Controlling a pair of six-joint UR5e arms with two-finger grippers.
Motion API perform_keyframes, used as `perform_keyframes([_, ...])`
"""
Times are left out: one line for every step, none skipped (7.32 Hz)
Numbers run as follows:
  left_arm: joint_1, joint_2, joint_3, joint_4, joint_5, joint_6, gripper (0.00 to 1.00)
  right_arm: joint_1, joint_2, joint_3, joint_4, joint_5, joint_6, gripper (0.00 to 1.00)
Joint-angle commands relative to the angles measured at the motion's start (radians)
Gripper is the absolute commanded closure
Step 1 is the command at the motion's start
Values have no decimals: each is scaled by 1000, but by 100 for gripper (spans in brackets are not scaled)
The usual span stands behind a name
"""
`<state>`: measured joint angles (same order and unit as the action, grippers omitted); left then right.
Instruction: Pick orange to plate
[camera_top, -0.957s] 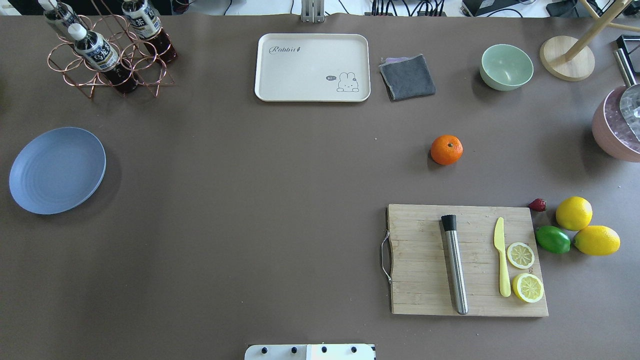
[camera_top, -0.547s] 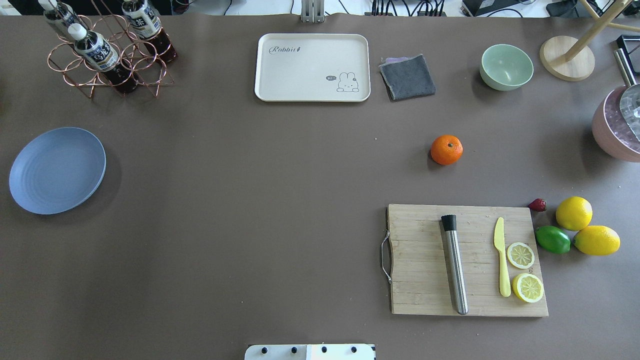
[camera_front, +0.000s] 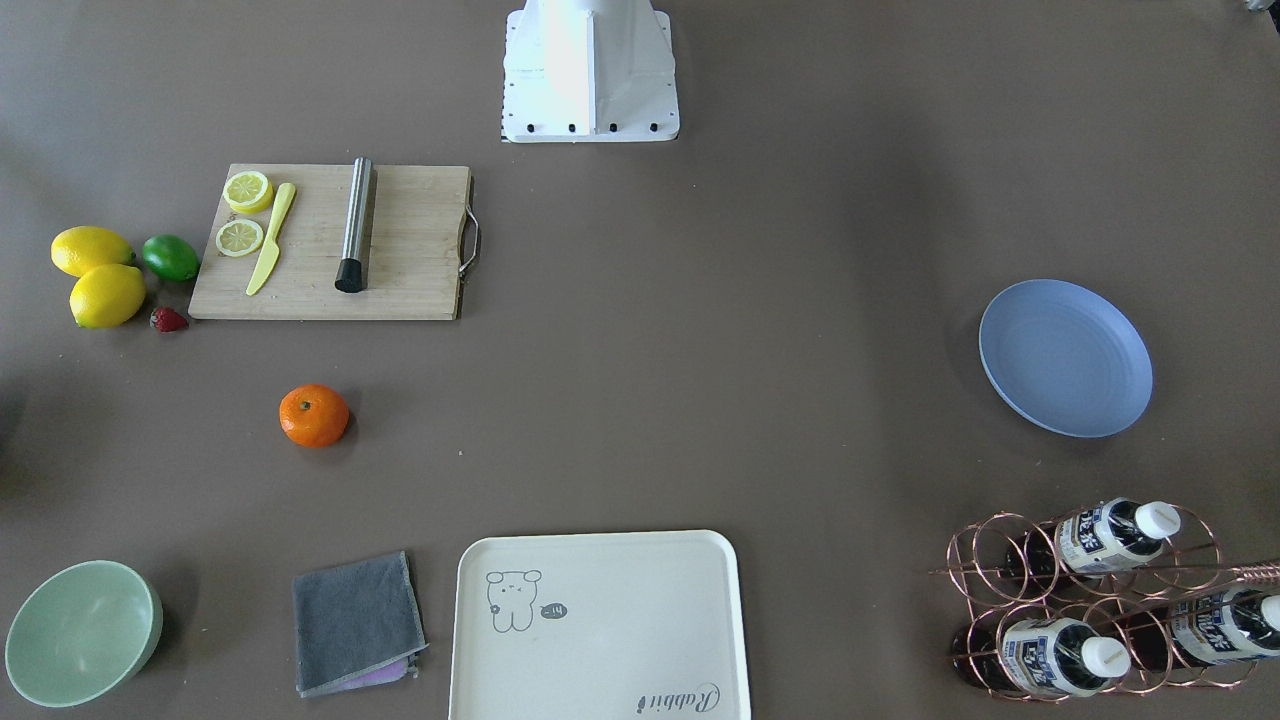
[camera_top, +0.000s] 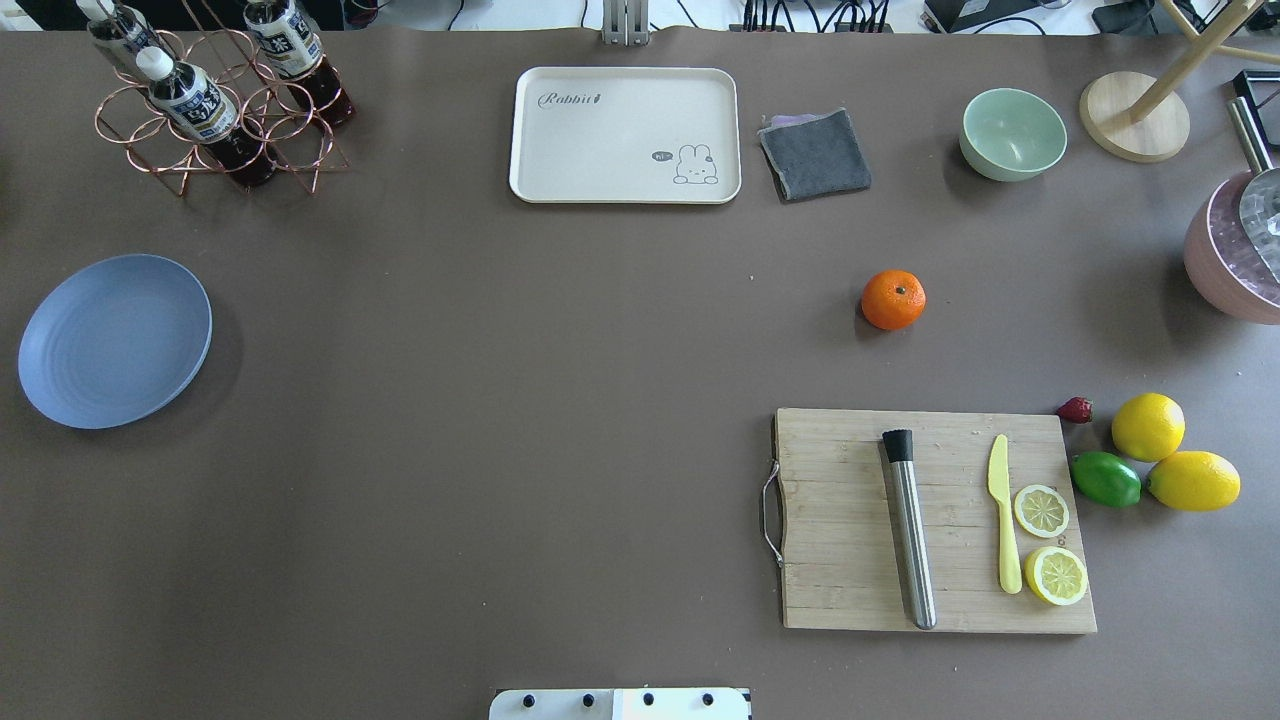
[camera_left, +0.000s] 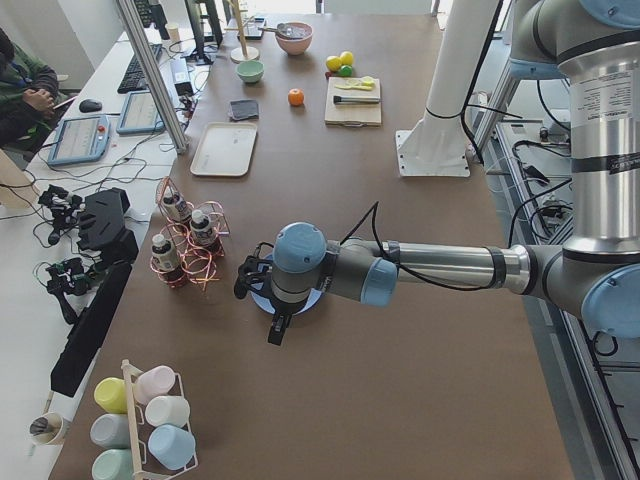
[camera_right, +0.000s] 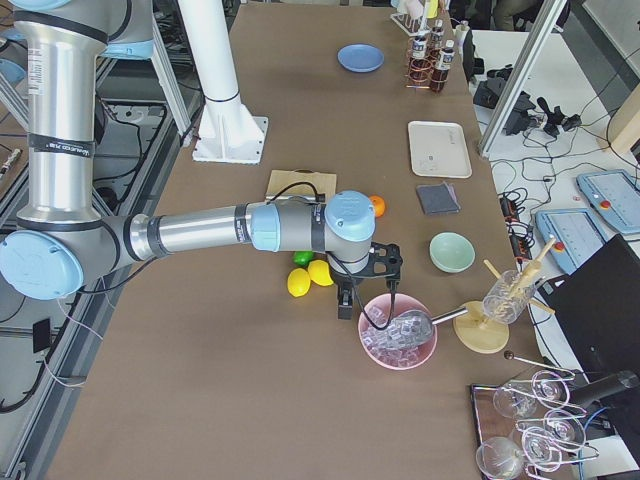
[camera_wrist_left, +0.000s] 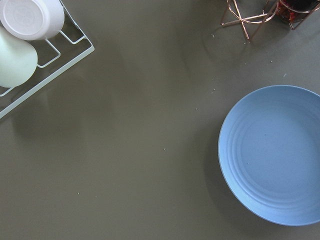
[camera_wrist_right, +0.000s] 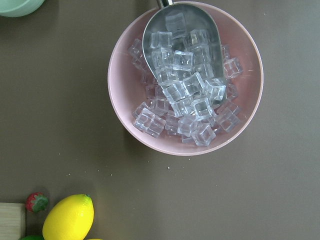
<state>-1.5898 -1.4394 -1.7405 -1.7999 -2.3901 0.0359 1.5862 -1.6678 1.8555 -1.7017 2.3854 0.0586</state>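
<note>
The small round bright-orange fruit (camera_top: 893, 299) lay unheld, well apart from the round matte light-blue plate (camera_top: 115, 340), because the left fingers (camera_left: 277, 328) and right fingers (camera_right: 345, 300) hung elsewhere (apart or together, I could not tell).

A long table (camera_top: 500, 400) covered in a matte brown sheet fills the scene under even, soft light that leaves only faint shadows. Along one long side runs a white desk (camera_left: 110, 88) carrying a keyboard (camera_left: 133, 72), 2 tablets (camera_left: 78, 138) and loose cables. A slanted aluminium post (camera_left: 152, 75) rises between desk and table. Grey floor (camera_right: 35, 435) shows on the other side.
</note>
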Motion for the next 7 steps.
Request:
perform_keyframes([11, -29, -1, -31, -23, -1, 2, 0, 16, 10, 1, 11, 1, 0])
perform_keyframes([13, -38, 30, -79, -23, 1, 2, -6, 37, 10, 2, 41, 27, 0])
perform_keyframes([60, -45, 57, -135, -24, -2, 2, -24, 57, 13, 4, 50, 65, 0])
perform_keyframes([74, -50, 103, -216, -24, -8, 2, -49, 72, 11, 26, 55, 81, 0])
perform_keyframes([77, -62, 168, -293, -24, -8, 2, -89, 91, 11, 69, 54, 161, 0])
perform_keyframes([82, -97, 214, -309, -24, -27, 2, -133, 117, 8, 114, 51, 270, 0])
perform_keyframes([126, -134, 252, -322, -23, -81, 2, -191, 143, 4, 167, 43, 387, 0])
